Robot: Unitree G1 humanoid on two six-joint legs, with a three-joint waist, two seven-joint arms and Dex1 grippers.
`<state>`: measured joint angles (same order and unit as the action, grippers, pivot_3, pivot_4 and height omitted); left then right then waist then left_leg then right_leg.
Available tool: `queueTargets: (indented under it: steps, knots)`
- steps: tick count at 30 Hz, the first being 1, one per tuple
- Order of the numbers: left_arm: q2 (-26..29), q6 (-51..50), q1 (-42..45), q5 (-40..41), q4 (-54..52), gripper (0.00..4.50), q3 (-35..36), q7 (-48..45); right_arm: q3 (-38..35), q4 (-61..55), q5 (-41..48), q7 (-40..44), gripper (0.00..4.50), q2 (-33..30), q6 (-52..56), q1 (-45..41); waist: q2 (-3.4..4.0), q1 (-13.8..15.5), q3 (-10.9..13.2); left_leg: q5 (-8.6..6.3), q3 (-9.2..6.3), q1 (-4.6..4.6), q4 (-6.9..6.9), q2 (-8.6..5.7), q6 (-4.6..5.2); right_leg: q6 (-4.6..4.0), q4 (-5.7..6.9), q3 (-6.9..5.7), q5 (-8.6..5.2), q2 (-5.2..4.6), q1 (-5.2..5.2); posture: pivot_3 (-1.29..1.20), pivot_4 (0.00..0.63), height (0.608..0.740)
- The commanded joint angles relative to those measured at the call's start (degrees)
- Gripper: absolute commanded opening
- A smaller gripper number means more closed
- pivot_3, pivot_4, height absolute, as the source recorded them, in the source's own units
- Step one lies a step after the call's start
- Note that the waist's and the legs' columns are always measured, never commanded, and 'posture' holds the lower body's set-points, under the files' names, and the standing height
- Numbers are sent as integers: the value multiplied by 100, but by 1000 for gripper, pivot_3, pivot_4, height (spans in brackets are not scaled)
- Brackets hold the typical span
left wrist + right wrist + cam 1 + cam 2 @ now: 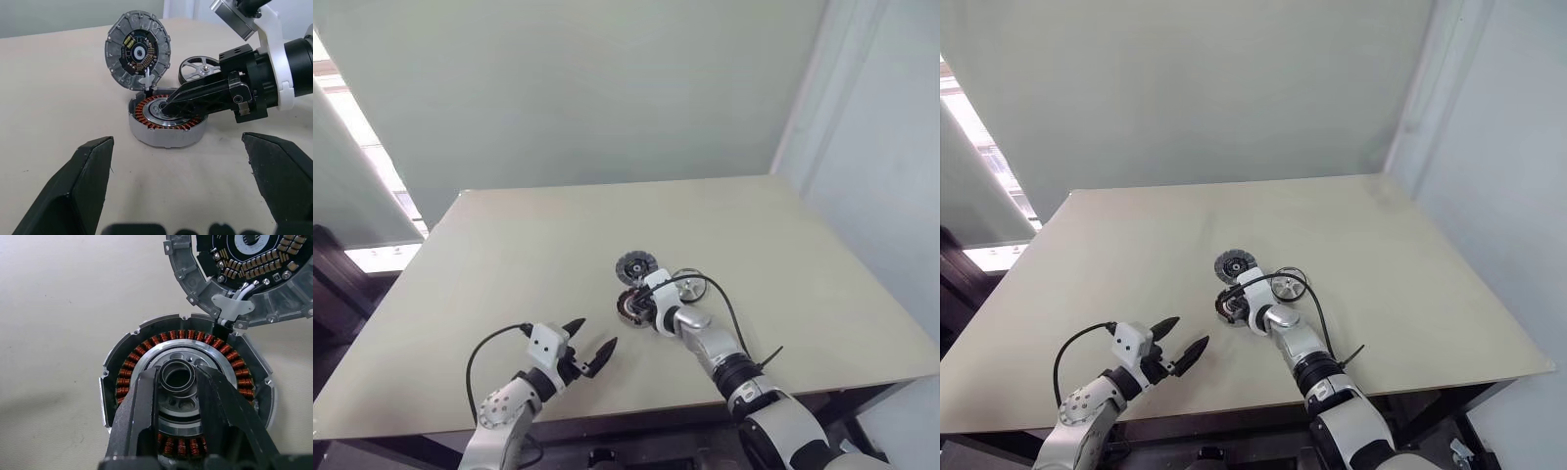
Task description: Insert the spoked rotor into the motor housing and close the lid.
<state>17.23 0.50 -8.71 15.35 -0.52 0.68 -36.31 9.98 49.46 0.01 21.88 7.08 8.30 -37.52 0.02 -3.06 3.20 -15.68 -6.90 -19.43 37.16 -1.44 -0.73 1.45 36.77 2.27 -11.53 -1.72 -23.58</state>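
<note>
The spoked rotor (199,69) rests on the table (509,255), just beside the motor housing (166,122) and apart from it. The lid (138,50) stands open, tilted up at the housing's far edge. The right gripper (178,377) is narrowly closed around the housing's central hub. The left gripper (592,348) hovers near, jaws spread wide, empty

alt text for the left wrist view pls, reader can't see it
The right gripper closes its black fingers on the central hub of the motor housing, ringed with copper windings, on a beige table. The lid stands open behind it, the spoked rotor lies beyond, and the left gripper is open in front.
</note>
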Motion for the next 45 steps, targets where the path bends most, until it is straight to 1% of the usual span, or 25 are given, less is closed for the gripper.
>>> queueTargets:
  steps: [1, 45]
  knots:
    - [20, 102, 77, 27, -177, 4500, 17, -24, -54, -77, -19, 5, 809, -1, -112, -137, 0, 0, 0, 0, 0, 0, 0, 0, 0, 0, 0, 0, 0, 0, 0, 0, 0, 740]
    - [15, 72, 49, 18, -242, 4500, -29, -21, -88, 88, -89, -65, 809, 6, -237, -126, 5, 0, -1, 0, 0, 3, 0, 0, 0, -1, 1, 0, 0, 0, 2, 0, 0, 740]
